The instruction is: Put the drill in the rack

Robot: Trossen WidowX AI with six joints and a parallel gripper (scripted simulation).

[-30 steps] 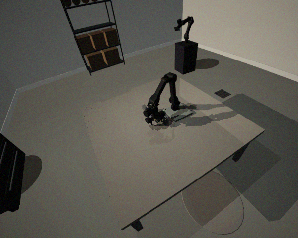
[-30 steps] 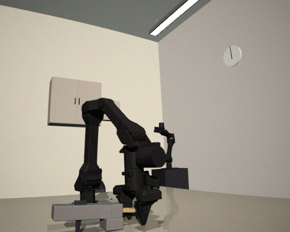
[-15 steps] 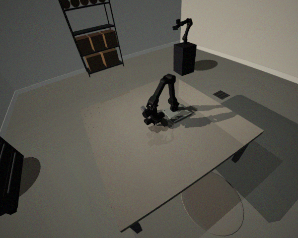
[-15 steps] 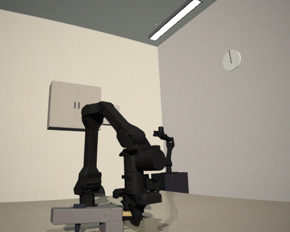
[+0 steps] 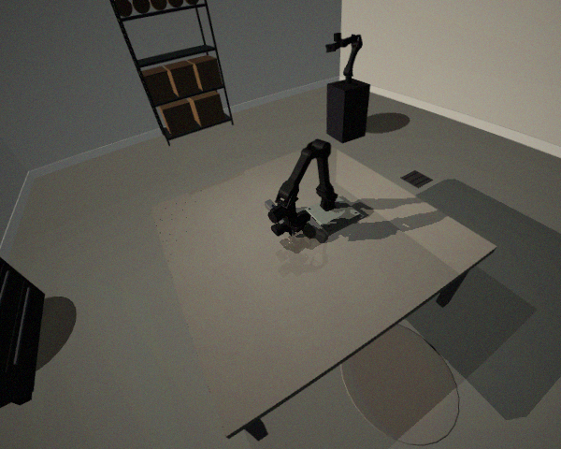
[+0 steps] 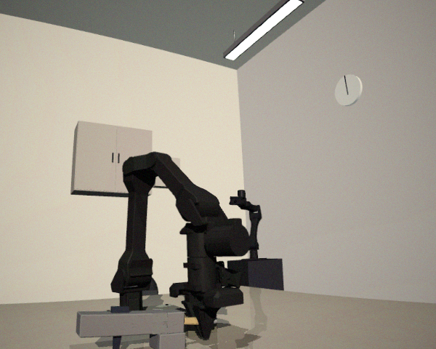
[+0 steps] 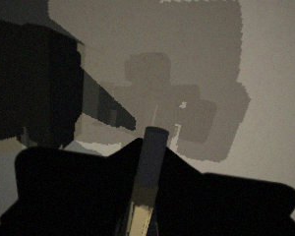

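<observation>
Drill gripped at its outer end, with the pull yet to come

The drill juts sideways from the grey holder block, its yellow length bridging the short gap between block and gripper. The wrist view shows a dark, rounded end projecting between the black fingers, with the yellow part running back from it. The pincer is drawn in narrow and clamped on the drill, the fingers pressing from either side.

The key stands upright through the block: its dark head lies close above the top face, and its blade pokes out below. From that, the pressing step looks to be done, though whether the key is fully down, or the drill has actually come loose, cannot be told from here. The grasp seems made; extraction and laying down remain. The rack cannot be made out with certainty in any view, so the route to it cannot be judged.

The next move probably calls for a straight pull along the drill's length, away from the block, before any lift or turn. Pulling askew could bind the drill in its hole, and the smooth-looking round end might slip or swivel between the fingers.
</observation>
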